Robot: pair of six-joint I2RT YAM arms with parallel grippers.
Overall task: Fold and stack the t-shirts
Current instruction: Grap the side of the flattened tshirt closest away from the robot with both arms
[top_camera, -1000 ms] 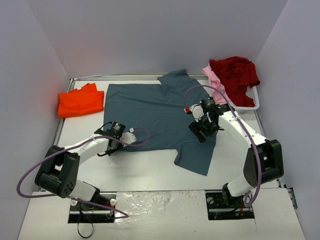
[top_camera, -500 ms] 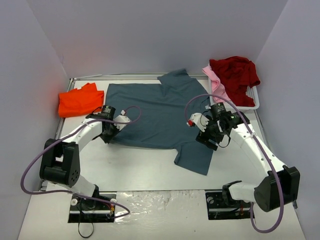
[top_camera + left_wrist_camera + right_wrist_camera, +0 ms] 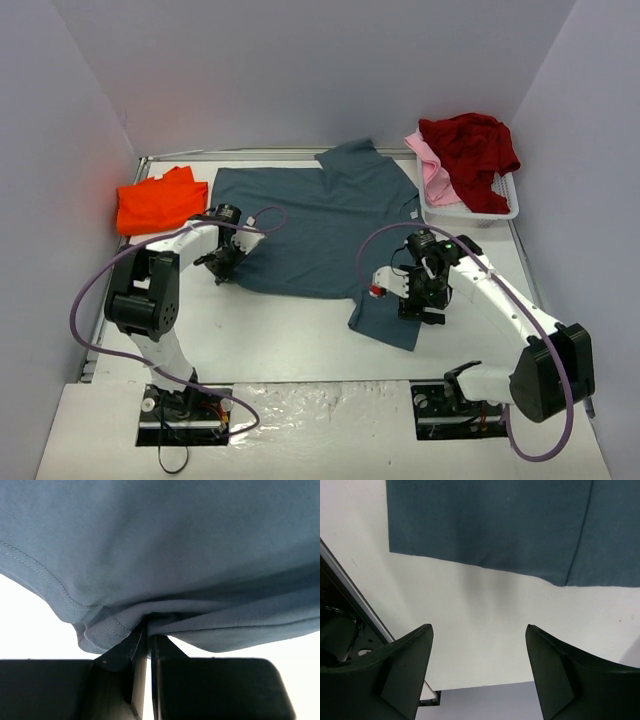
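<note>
**Left jaws nipped on blue-grey hem; right jaws wide, empty**

Left wrist view: the left gripper [image 3: 147,647] has its jaws closed to a sliver. A bunched fold of stitched hem from the slate blue-grey cloth short-sleeved t-shirt [image 3: 175,545] is caught between them, and the cloth drapes across the rest of the frame. The top view cannot resolve this pinch. It shows only that the gripper sits at the shirt's near left corner.

Right wrist view: the right gripper [image 3: 479,635] has its jaws standing well apart with nothing between them. It is over the bare white table [image 3: 470,605], with a shirt edge just beyond the fingertips. The top view places it by the shirt's near right flap.

Top view only:
- The blue-grey shirt lies spread mid-table.
- A bright orange cloth t-shirt [image 3: 160,205] lies just beside its far left corner.
- A dark red cloth t-shirt [image 3: 470,145] and a pale pink cloth t-shirt [image 3: 432,170] are heaped in the white plastic basket [image 3: 470,212] at far right.
</note>
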